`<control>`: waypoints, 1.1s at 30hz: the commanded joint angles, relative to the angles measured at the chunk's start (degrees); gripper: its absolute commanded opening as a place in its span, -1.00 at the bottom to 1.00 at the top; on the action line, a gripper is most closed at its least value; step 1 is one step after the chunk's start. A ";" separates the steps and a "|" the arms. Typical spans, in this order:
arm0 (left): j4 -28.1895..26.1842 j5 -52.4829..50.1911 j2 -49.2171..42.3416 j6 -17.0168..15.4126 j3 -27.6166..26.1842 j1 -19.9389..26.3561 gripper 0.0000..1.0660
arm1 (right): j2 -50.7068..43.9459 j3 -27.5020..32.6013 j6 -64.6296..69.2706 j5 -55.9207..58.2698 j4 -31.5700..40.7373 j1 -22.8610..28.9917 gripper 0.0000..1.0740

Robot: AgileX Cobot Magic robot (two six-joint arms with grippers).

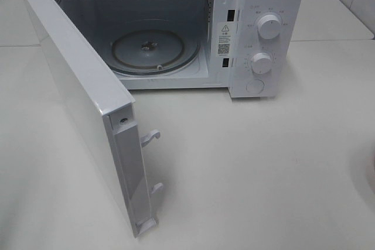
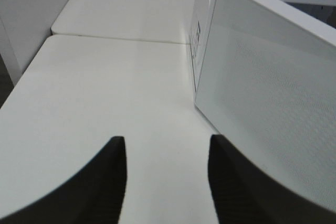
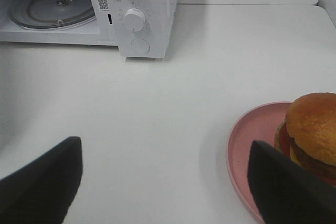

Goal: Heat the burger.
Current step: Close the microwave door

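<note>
Burger [image 3: 314, 129] and pink plate [image 3: 252, 145] cropped at frame edge

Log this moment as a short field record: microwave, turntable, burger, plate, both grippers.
microwave: on the white table, door swung wide open
turntable: glass, bare, nothing on it
burger: on the pink plate, outside the microwave
left gripper: beside the door's outer face, holding nothing
right gripper: open, above the table, burger next to one finger, not gripped
</note>
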 commanded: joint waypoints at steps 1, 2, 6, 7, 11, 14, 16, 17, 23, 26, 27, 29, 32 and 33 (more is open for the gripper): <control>-0.17 -9.05 1.43 -0.46 2.41 -0.06 -0.56 | -1.72 0.11 0.40 -0.52 0.06 -0.40 0.42; -0.17 -14.44 2.86 -0.46 4.30 -0.06 -0.71 | -1.72 0.11 0.40 -0.52 0.06 -0.40 0.42; -0.17 -21.83 5.44 -0.46 7.16 -0.06 -0.84 | -1.72 0.11 0.40 -0.52 0.06 -0.40 0.41; -0.17 -27.67 8.02 -0.46 9.17 -0.06 -0.89 | -1.72 0.11 0.40 -0.52 0.06 -0.40 0.41; -0.17 -35.12 12.38 -0.46 11.63 -0.06 -0.90 | -1.72 0.11 0.40 -0.52 0.06 -0.40 0.41; -0.17 -41.48 17.53 -0.46 13.01 -0.06 -0.91 | -1.72 0.11 0.40 -0.52 0.06 -0.40 0.41; -0.11 -48.13 23.26 -0.17 13.46 -0.06 -1.00 | -1.72 0.11 0.40 -0.52 0.06 -0.40 0.41; -0.11 -48.13 23.26 -0.17 13.46 -0.06 -1.00 | -1.72 0.11 0.40 -0.52 0.06 -0.40 0.41; 2.46 -63.37 38.33 -0.46 13.46 -0.06 -1.00 | -1.72 0.11 0.40 -0.52 0.06 -0.40 0.41; 5.44 -72.36 45.15 -0.46 13.46 -0.06 -1.00 | -1.72 0.11 0.40 -0.52 0.06 -0.40 0.41; 8.02 -77.23 49.16 -1.03 13.46 -0.06 -1.00 | -1.72 0.11 0.40 -0.52 0.06 -0.40 0.41; 9.57 -79.24 51.34 -2.52 13.46 -0.06 -1.00 | -1.72 0.11 0.40 -0.52 0.06 -0.40 0.41; 14.15 -87.20 59.42 -7.28 13.46 -0.06 -1.00 | -1.72 0.11 0.40 -0.52 0.06 -0.40 0.41; 14.15 -87.20 59.42 -7.28 13.46 -0.06 -1.00 | -1.72 0.11 0.40 -0.52 0.06 -0.40 0.41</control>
